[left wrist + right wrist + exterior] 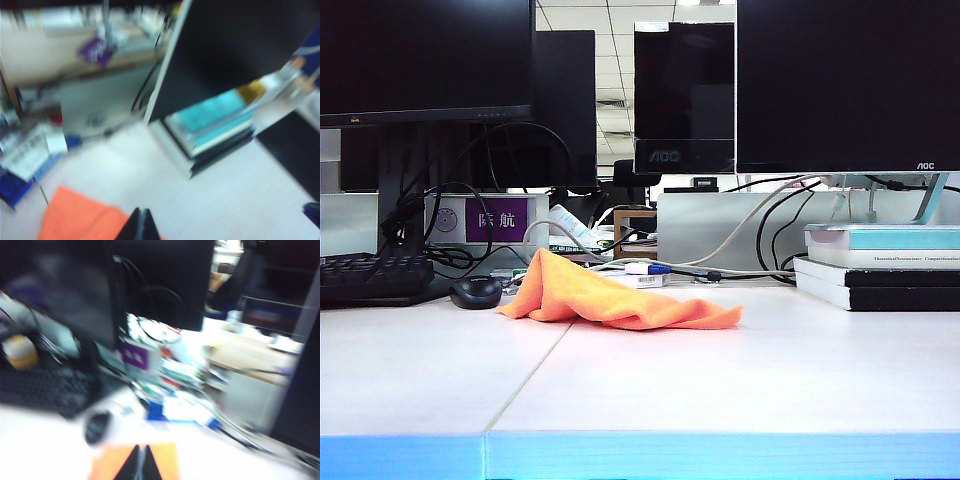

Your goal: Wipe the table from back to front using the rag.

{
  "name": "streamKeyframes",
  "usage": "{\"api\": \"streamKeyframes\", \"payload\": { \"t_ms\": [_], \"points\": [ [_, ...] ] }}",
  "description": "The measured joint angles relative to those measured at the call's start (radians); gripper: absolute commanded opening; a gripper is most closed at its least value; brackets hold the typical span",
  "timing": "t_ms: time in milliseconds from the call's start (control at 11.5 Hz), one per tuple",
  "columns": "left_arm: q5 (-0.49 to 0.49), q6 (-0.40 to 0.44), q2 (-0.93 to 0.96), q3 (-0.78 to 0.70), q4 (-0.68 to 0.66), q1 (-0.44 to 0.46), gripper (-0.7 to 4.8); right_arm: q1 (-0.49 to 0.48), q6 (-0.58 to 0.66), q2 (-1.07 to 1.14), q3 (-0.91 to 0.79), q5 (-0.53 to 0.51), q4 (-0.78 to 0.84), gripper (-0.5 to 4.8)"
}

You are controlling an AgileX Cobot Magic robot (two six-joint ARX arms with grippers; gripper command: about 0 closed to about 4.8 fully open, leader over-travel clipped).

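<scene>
From my remote station, the wiping job looks barely begun. The rag (610,292) lies crumpled toward the back of the table (720,390), just in front of the cable clutter and close beside the mouse (476,291), with the stack of books (880,268) well apart on the far side. The broad white surface in front of it shows no pass of the cloth that I can judge, and neither arm appears in the exterior view.

Both wrist cameras are blurred. The left gripper (141,226) shows its dark fingertips pressed together with nothing between them, poised over the orange cloth (80,215). The right gripper (140,465) is likewise clenched and empty, its tips over the rag's edge (165,460); neither touches the fabric.

By my reckoning, everything remains: press or grasp the cloth, then draw it toward the blue front edge (720,455).
</scene>
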Motion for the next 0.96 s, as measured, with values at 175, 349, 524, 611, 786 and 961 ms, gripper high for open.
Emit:
{"api": "streamKeyframes", "payload": {
  "t_ms": [175,349,524,611,786,961],
  "points": [
    [-0.102,0.043,-0.225,0.002,-0.053,0.0,-0.05,0.0,-0.039,-0.266,-0.278,0.045,-0.049,-0.05],
    [-0.141,0.082,-0.347,0.002,-0.125,0.0,-0.05,0.0,-0.002,-0.446,-0.541,0.045,0.018,-0.05],
    [-0.183,0.125,-0.432,0.002,-0.232,0.0,-0.06,0.0,0.029,-0.596,-0.721,0.097,0.08,-0.05],
    [-0.194,0.137,-0.467,0.0,-0.269,0.0,-0.06,0.0,0.032,-0.647,-0.79,0.137,0.084,-0.05],
    [-0.194,0.153,-0.564,-0.011,-0.27,0.0,-0.06,0.0,0.033,-0.742,-0.929,0.208,0.063,-0.05],
    [-0.208,0.155,-0.652,-0.008,-0.27,0.0,-0.06,0.0,0.033,-0.806,-1.014,0.201,0.05,-0.05]
  ]
}}
